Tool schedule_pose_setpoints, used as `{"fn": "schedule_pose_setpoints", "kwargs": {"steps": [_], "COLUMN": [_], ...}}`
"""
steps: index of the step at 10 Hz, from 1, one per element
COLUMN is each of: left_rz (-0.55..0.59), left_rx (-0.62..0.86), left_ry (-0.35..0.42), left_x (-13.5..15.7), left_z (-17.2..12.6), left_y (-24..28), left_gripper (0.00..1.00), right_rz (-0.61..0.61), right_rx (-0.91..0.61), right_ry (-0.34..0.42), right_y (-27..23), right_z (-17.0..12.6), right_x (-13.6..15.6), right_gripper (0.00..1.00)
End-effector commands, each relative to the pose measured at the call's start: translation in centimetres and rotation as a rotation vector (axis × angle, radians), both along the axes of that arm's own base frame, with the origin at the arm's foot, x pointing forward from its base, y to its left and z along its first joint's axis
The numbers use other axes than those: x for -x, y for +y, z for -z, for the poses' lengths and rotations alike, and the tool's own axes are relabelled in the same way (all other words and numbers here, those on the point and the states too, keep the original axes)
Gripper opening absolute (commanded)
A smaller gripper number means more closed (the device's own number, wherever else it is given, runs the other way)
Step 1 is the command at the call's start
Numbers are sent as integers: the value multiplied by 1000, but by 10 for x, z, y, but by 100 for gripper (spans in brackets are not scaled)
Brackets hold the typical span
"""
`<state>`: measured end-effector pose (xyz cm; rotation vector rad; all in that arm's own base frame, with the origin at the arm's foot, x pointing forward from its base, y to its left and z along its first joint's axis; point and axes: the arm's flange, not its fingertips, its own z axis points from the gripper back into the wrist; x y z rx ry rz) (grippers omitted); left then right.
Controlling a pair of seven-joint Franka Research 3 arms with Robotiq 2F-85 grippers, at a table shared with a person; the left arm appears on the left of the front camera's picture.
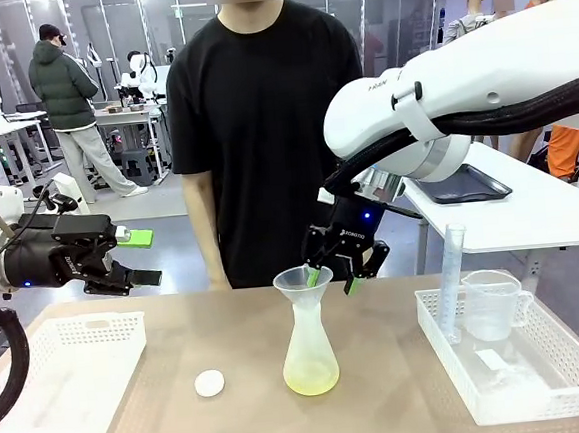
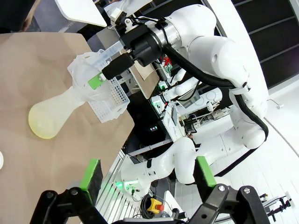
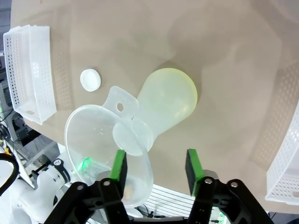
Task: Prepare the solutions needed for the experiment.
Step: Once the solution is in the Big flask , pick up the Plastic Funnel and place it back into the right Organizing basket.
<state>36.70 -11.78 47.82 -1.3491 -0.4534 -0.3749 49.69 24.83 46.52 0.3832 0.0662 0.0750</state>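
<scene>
Two fingers of the right gripper stand apart astride the rim of the funnel, which sits in the flask at centre frame. The yellow-green solution lies shallow in its base. Clamp the rim squarely and lift straight up, or the light flask may tip. The left gripper, also apart, hovers at far left. A white cap lies nearby, a basket at lower right.

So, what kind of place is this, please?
Probably a robotics lab set up for chemistry practice: a flask with yellowish liquid and a funnel on the table, a measuring cylinder and a beaker in a white basket, and a white robot arm working there.
</scene>
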Motion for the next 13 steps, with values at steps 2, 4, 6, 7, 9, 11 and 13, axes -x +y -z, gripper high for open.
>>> {"fn": "schedule_pose_setpoints", "kwargs": {"steps": [2, 4, 6, 7, 9, 11, 13], "left_rz": [-2, -2, -2, -2, -2, -2, -2], "left_rx": [28, 28, 28, 28, 28, 28, 28], "left_ry": [6, 6, 6, 6, 6, 6, 6], "left_x": [0, 0, 0, 0, 0, 0, 0], "left_z": [-2, -2, -2, -2, -2, -2, -2], "left_y": [-3, -3, -3, -3, -3, -3, -3], "left_gripper": [100, 100, 100, 100, 100, 100, 100], "right_rz": [45, 49, 51, 54, 54, 51, 51], "right_rx": [-28, -31, -26, -26, -21, -35, -61], "right_ry": [21, 36, 42, 45, 51, 33, 3], "right_y": [8, 11, 12, 12, 11, 11, 12], "right_z": [4, 5, 7, 8, 8, 8, 2], "right_x": [8, 9, 9, 10, 11, 13, 19], "right_gripper": [37, 18, 0, 0, 0, 0, 0]}}
